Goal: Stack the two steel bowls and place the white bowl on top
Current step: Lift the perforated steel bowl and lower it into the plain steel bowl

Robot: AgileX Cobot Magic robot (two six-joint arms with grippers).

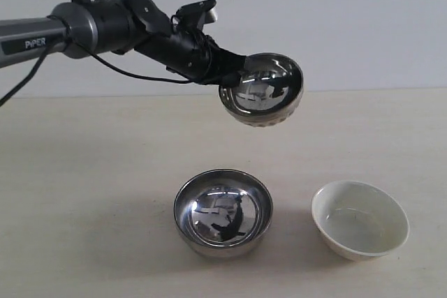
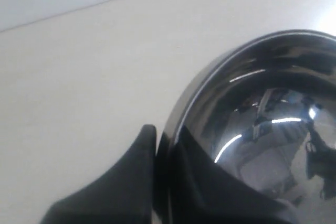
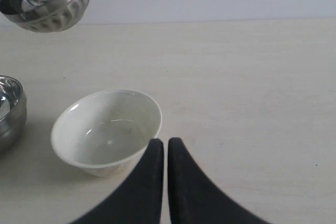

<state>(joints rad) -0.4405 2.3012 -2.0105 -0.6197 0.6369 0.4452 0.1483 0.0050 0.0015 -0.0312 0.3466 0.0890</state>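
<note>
My left gripper is shut on the rim of the dimpled steel bowl and holds it tilted in the air above the table. In the left wrist view one finger lies outside the rim and one inside the dimpled steel bowl. The smooth steel bowl stands upright on the table, below and a little left of the lifted one. The white bowl sits to its right. My right gripper is shut with nothing in it, held in the air well back from the white bowl; it does not show in the exterior view.
The pale wooden table runs back to a plain white wall. A black cable hangs under the left arm. The smooth steel bowl's edge shows in the right wrist view.
</note>
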